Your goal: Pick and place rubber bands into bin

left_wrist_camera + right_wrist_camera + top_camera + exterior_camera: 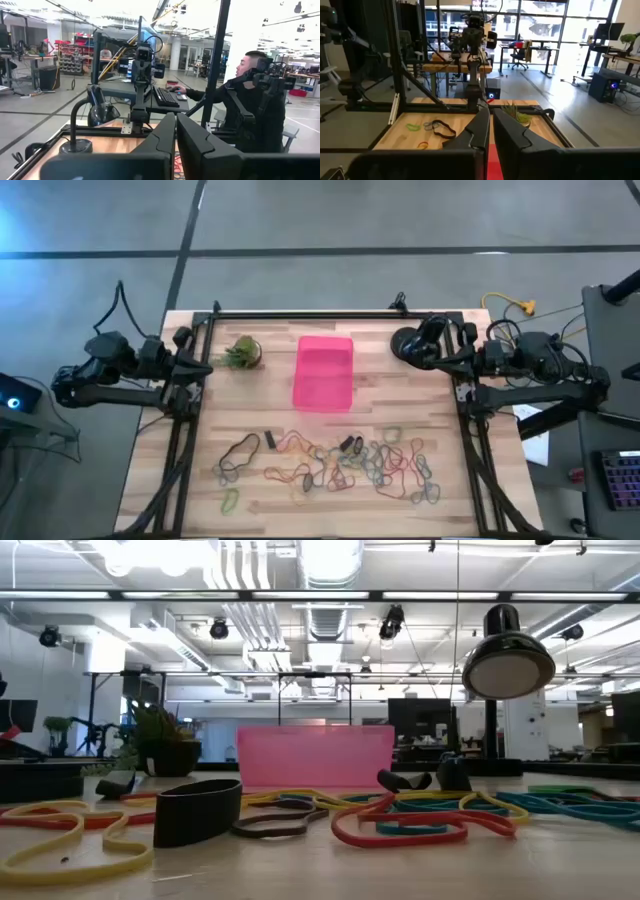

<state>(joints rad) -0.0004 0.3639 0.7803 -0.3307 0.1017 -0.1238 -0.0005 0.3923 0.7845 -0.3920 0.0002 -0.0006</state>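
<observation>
**Both pincers closed at the bench's sides, bands loose on the wood**

No brand, label or readable writing shows on the bin, the bands or the arms.

There is one bin (323, 373), bright pink and translucent, standing on the wooden bench (270, 405) about midway between the two pincers. Nothing can be made out inside it. The rubber bands (340, 465) are too many and too tangled to count exactly; there are some dozens of loops in red, orange, yellow, green, blue-grey and black. They lie in a loose strip across the bench's near half, on the near side of the bin and well apart from both pincers. None touches the bin as far as the high view shows. In the low view a broad black band (197, 810) stands on edge in front of the others.

The left pincer (198, 367) sits at the bench's left edge with its fingers (160, 140) pressed together and nothing between them. One small green plant (241, 353) stands just beside it, between it and the bin.

The right pincer (432, 350) sits at the right edge, fingers (481, 127) likewise together and holding nothing. One round black lamp head (408, 344) lies just beside it, on the bin's side.

One person (252, 95) in dark clothing sits at a desk beyond the bench, a hand on a mouse (166, 96).
</observation>
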